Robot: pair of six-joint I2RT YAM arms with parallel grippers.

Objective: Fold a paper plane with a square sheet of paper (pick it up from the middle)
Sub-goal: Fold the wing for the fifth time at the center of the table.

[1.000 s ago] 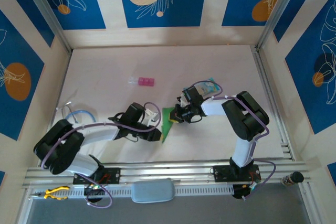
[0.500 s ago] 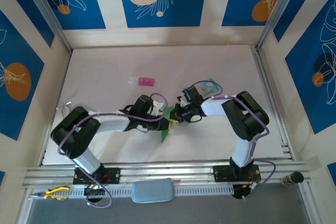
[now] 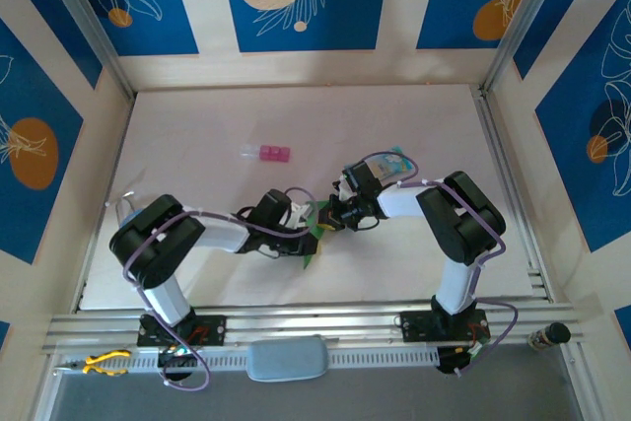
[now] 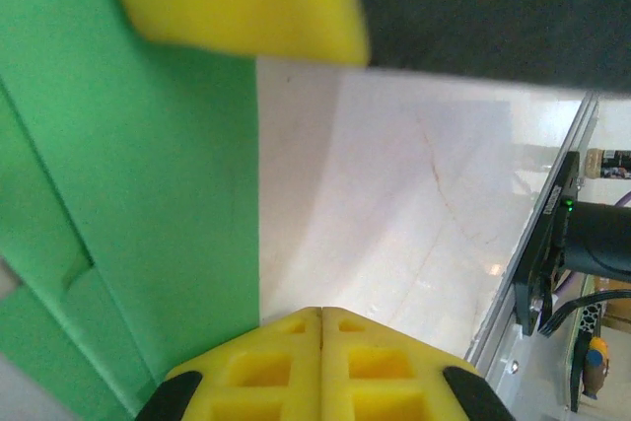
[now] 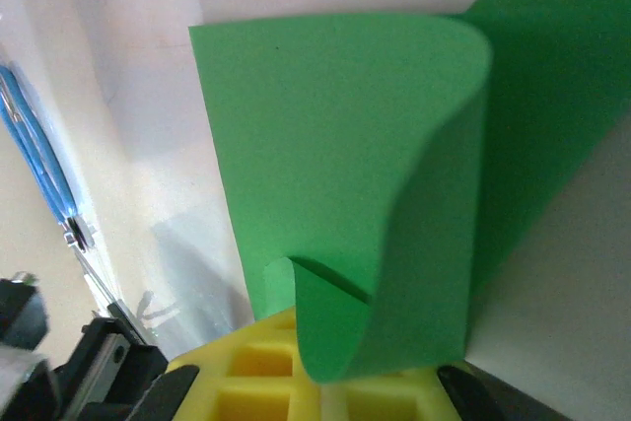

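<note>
Two sets of fingers are facing each other near the middle of the bench (image 3: pixel 197 125). The left fingers (image 4: pixel 266 372) are pressing together, pad against pad, with the green paper sheet (image 4: pixel 148 194) lying flat and touching their left pad. The right fingers (image 5: pixel 246 386) are clamping the sheet's folded edge, and the paper is curling upward out of them.

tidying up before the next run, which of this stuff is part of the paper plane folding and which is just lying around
In the job:
- square sheet of paper, partly folded
- right gripper, shut on it
- left gripper, shut at its edge

Just lying about:
- pink block
- pale blue packet
- yellow pliers
</note>
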